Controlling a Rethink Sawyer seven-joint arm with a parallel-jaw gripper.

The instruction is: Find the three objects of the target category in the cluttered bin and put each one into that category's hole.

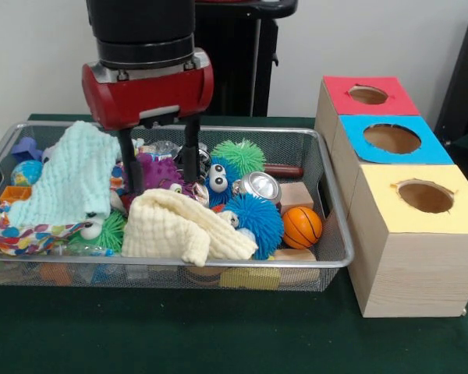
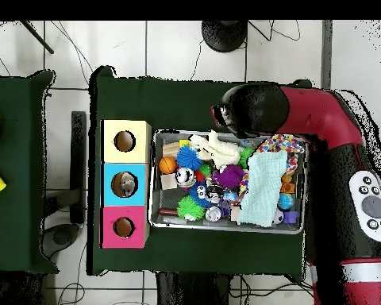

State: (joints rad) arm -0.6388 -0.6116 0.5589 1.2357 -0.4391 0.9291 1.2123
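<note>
- Bottles: one clear crinkled bottle point(image 1: 84, 249) lies in the wire bin's point(image 1: 339, 261) front-left corner, under cloths
- Likely light, slippery, crushable; grip mid-body
- Gripper point(image 1: 161, 183) jaws spread wide, empty, among toys

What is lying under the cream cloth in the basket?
The cream cloth drapes over a blue spiky ball and a green one at its edges. Anything beneath its middle is covered.

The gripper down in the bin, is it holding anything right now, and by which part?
Nothing is visibly held. The gripper stands open, its fingers reaching down among the toys in the bin.
</note>
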